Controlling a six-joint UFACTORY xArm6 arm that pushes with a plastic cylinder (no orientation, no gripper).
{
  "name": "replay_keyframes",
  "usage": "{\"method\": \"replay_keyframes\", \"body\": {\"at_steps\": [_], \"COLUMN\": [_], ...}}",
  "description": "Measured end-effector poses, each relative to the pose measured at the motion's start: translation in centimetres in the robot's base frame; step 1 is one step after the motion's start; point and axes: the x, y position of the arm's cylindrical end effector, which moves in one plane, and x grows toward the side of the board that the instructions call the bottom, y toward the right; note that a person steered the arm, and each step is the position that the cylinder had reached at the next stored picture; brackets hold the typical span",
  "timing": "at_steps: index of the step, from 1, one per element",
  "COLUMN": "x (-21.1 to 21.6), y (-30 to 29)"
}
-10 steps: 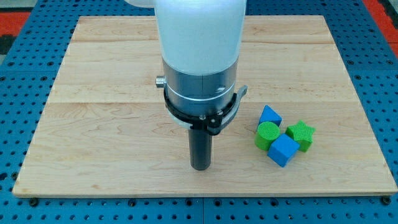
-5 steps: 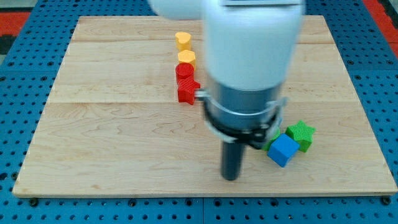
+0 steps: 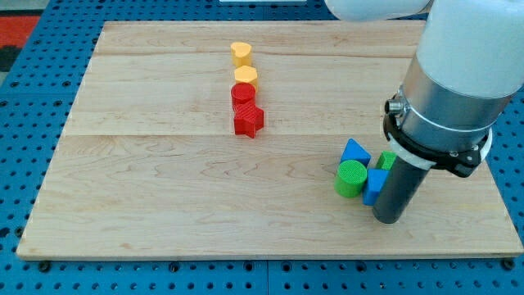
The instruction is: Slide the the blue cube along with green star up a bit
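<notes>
Small blue plastic cube (image 3: pixel 373 185): sits on the wooden board's right side, nearer the bottom edge than the top, approx. midway between board centre and bottom-right corner. Only its left part shows; the rest is hidden, so exact pose can't be told. Small green plastic star (image 3: pixel 386 160): just above and right of the blue cube, toward the right edge. Only a sliver of green shows, star shape hardly readable; can't tell if the two touch.
</notes>
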Motion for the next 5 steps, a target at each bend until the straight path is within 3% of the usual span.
{"method": "replay_keyframes", "body": {"at_steps": [3,5], "x": [-0.6,-4.3], "y": [2.2,2.9]}}
